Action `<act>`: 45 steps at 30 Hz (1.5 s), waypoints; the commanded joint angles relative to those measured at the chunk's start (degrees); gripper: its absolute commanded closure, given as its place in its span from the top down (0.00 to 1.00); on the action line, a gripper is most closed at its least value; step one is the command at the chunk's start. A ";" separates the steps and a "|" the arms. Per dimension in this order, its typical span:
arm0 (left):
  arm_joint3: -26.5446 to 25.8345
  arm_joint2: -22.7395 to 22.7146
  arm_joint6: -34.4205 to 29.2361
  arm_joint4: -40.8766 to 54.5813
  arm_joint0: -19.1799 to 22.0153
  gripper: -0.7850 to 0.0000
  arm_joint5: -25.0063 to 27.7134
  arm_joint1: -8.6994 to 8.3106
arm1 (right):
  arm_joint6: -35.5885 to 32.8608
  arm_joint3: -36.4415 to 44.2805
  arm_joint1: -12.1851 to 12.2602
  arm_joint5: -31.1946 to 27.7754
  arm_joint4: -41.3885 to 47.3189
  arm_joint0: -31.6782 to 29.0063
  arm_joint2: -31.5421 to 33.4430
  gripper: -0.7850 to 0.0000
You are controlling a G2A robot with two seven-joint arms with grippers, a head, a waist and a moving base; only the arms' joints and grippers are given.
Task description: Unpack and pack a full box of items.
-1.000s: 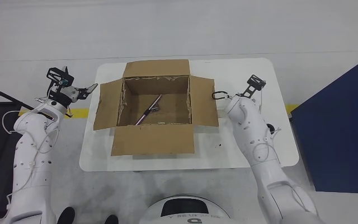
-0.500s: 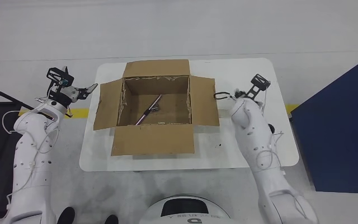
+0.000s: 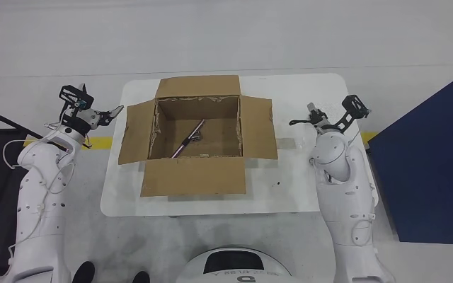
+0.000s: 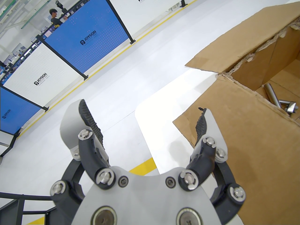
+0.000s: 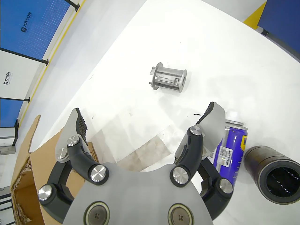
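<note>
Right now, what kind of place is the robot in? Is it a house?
Not a house; most likely a big factory or test hall. Blue and white partition panels stand in rows on a pale floor with a yellow line, and a metal machine part lies on the table near a cardboard box.

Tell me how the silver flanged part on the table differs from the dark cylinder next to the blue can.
The silver flanged part is bright, flanged at both ends, with slotted sides; the dark cylinder is dull, without flanges, with an open bore. The silver flanged part lies alone; the dark cylinder sits close beside the blue can. Both are round parts on the white table.
</note>
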State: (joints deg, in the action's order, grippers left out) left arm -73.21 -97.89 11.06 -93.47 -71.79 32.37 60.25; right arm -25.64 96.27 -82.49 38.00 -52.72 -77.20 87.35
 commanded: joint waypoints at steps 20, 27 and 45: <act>0.00 0.00 0.00 0.00 0.00 1.00 0.00 0.00 | 6.41 8.10 -0.56 -24.80 4.01 -3.10 -11.59 1.00; 0.00 0.00 0.00 0.00 0.00 1.00 0.00 0.00 | 3.86 7.93 -0.66 -27.48 8.41 -2.32 -12.34 1.00; 0.00 0.00 0.00 0.00 0.00 1.00 0.00 0.00 | -21.25 -18.24 -4.91 -37.27 -12.04 30.94 -40.91 0.89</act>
State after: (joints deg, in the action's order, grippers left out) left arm -73.21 -97.89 11.06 -93.47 -71.79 32.37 60.25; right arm -47.02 82.33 -86.69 1.22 -63.63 -49.57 49.42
